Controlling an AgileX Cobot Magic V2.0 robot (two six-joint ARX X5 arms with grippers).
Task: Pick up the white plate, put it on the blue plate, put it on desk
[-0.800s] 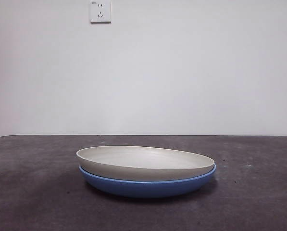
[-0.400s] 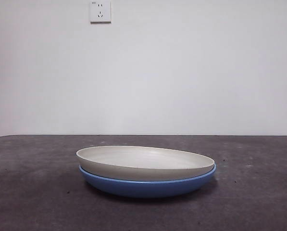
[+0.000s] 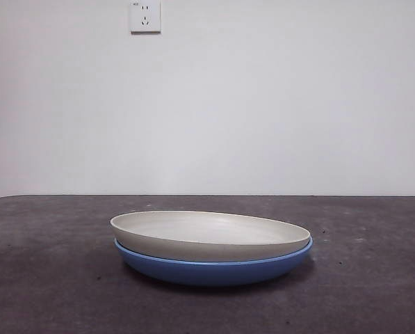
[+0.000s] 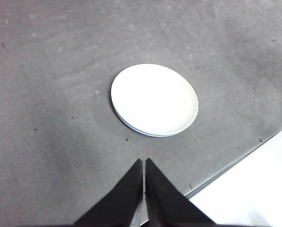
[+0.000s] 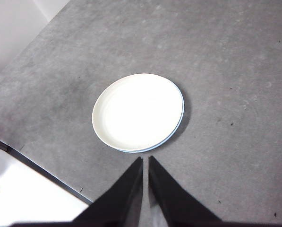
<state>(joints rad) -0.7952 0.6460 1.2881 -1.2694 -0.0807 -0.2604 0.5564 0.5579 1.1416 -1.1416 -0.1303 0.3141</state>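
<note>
The white plate (image 3: 210, 235) lies stacked inside the blue plate (image 3: 214, 270) on the dark grey desk (image 3: 47, 278), near the middle of the front view. Both wrist views look down on the stack from high up: the white plate (image 4: 154, 99) (image 5: 137, 111) covers nearly all of the blue plate (image 4: 131, 127) (image 5: 175, 132), of which only a thin rim shows. My left gripper (image 4: 144, 163) and right gripper (image 5: 146, 161) hang well above the desk, apart from the plates, each with its jaws shut and holding nothing. Neither arm appears in the front view.
A white wall with a power socket (image 3: 145, 16) stands behind the desk. The desk's edge (image 4: 235, 163) (image 5: 41, 168) runs not far from the plates in both wrist views, with pale floor beyond it.
</note>
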